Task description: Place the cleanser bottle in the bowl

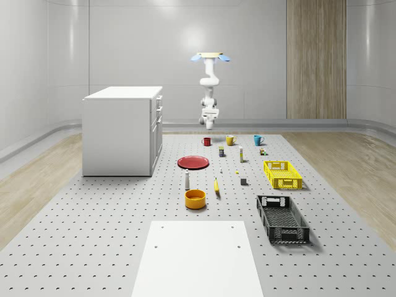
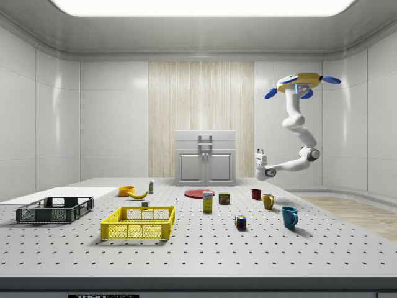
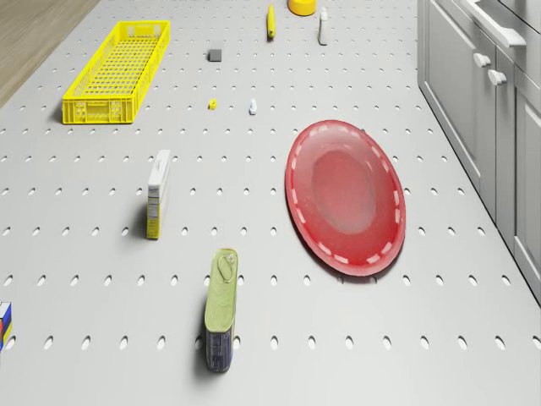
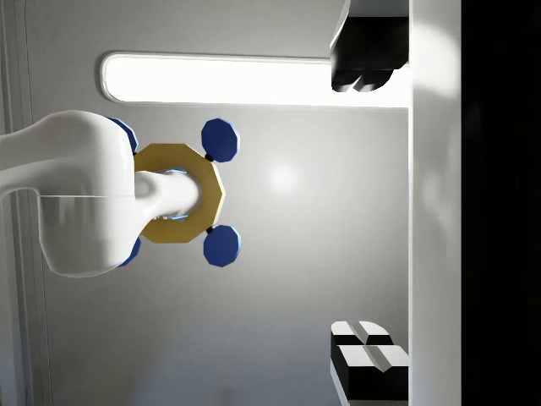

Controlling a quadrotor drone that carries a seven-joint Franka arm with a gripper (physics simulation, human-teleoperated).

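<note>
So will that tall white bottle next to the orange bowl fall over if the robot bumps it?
Probably, yes. The bottle stands upright and looks tall and thin on a small base, so a sideways nudge could tip it. Its shape looks rounded, so once down it might roll on the flat table. It stands near the bowl, apart from it.

Table (image 1: 93, 235): matt grey, metal-looking, perforated with a regular hole grid. White sheet (image 1: 197, 257) on it: smooth, matt. Red plate (image 3: 345, 196): glossy, reads as plastic or glazed. Yellow crate (image 3: 117, 73) and black crate (image 1: 282, 218): plastic lattice. Cabinet (image 1: 122, 130): smooth satin white. Back-wall panel (image 1: 315, 59): wood grain. Floor strips (image 1: 37, 185) beside the table: wood planks. Arm (image 2: 296, 133): glossy white plastic shell. Walls: semi-gloss panels.
</note>
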